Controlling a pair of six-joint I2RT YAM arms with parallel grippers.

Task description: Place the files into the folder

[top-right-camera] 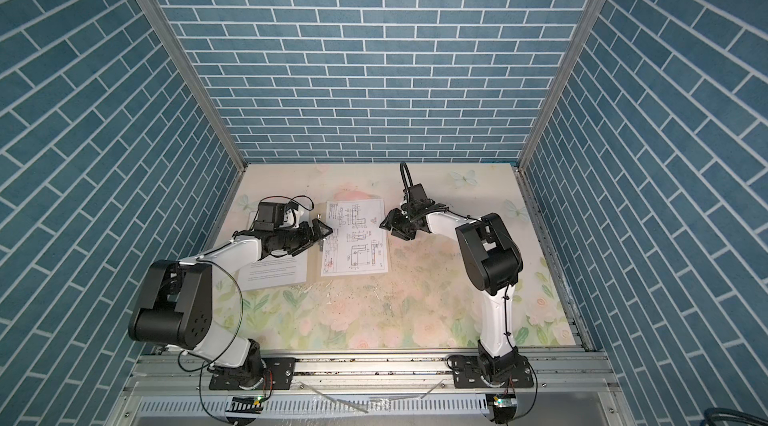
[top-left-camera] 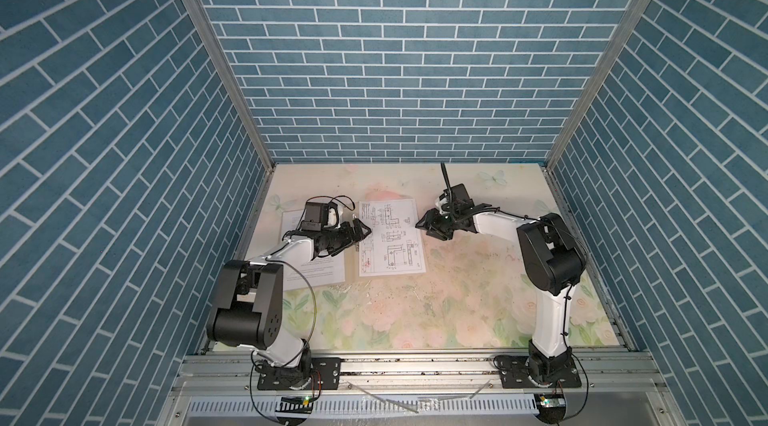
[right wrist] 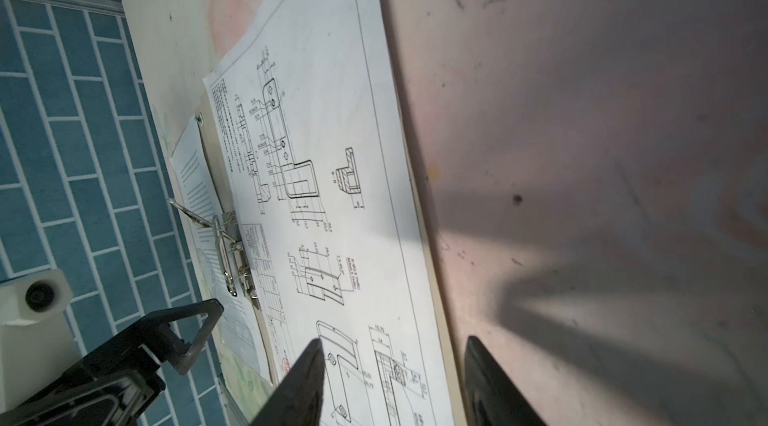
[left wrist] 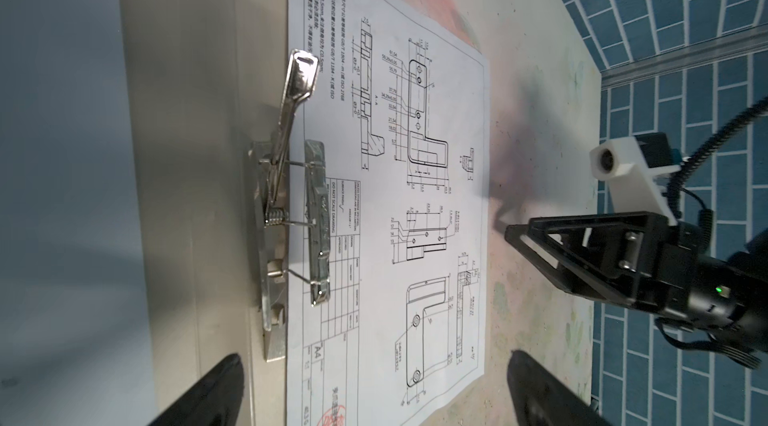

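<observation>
drawing sheet (left wrist: 415, 203) marked "a4", "do not scale drawing"; left gripper (top-left-camera: 360, 225), right gripper (top-left-camera: 422, 228): jaws apart.

Closed in on three sides by blue brick-pattern panels with white joints: back wall (top-left-camera: 390, 70), left wall (top-left-camera: 104, 153), right wall (top-left-camera: 685, 153). Joined at the back corners by bare aluminium posts (top-left-camera: 214, 58), slanting in both top views. Below, a pale tabletop (top-left-camera: 457, 311) printed with pink roses and green leaves, with butterflies (top-left-camera: 492, 177) near the far edge. Scuffed and speckled with dark marks toward the middle. Along the near edge, aluminium rails (top-left-camera: 415, 365) and a slotted white cable duct (top-left-camera: 232, 405). Soft, blurred shadows across the tabletop in the wrist views.
</observation>
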